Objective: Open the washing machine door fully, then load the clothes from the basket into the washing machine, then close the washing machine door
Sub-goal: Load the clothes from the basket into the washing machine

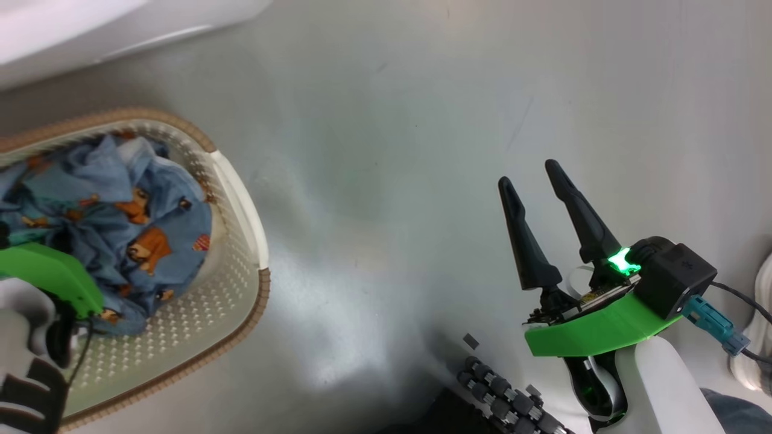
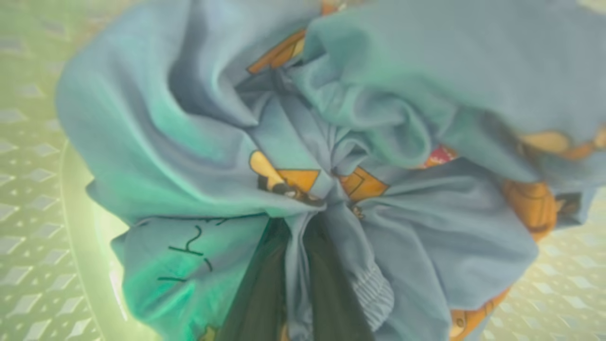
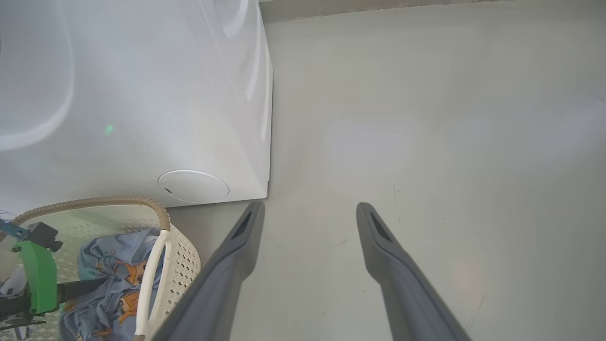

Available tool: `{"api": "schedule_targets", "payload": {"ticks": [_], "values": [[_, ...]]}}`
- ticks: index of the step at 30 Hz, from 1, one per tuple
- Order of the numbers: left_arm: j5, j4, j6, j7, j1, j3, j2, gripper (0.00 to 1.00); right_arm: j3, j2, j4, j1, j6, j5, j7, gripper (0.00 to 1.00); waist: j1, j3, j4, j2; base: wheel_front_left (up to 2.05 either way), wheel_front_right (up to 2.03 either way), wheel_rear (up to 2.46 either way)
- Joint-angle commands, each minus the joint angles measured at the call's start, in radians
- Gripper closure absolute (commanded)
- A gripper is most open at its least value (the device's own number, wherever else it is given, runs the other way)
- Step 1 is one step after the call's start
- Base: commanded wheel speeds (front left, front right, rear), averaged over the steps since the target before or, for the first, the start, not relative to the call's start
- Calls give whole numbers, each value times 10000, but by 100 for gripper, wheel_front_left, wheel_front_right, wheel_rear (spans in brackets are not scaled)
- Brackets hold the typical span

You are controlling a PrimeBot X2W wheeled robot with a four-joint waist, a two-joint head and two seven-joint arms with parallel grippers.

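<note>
**Fig. Left gripper (image 2: 298,226) pinching the clothes (image 2: 199,156) inside the basket (image 1: 241,193).**
Fabric folds hide its fingertips; the washing machine (image 3: 142,94) is cut off; right gripper (image 1: 528,173) spread over grey floor (image 1: 392,150).

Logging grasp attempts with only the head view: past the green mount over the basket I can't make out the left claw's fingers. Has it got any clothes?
Observer: Yes; the left wrist view shows the left claw shut on a fold of the clothes.
Operator: And that white edge at top left?
Observer: The washing machine; the right wrist view shows its white panel with a round cover low down, just beyond the basket.
</note>
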Motion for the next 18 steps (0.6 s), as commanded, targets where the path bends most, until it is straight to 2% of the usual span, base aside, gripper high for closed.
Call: {"api": "schedule_targets", "payload": {"ticks": [1,10,18], "values": [[47,-3,-20,-246,264,86,129,100,80,-74,-101,166,16,85,-48,0,0,-303,219,0,0,0,0],[-260,-350,-26,-1120,1141,-318,-420,100,-182,-74,159,246,16,-163,-48,0,0,-1466,1037,0,0,0,0],[-926,-1362,-27,-1659,2414,-655,-1041,100,-641,-74,401,637,16,-709,-48,0,0,-2998,2039,0,0,0,0]]}}
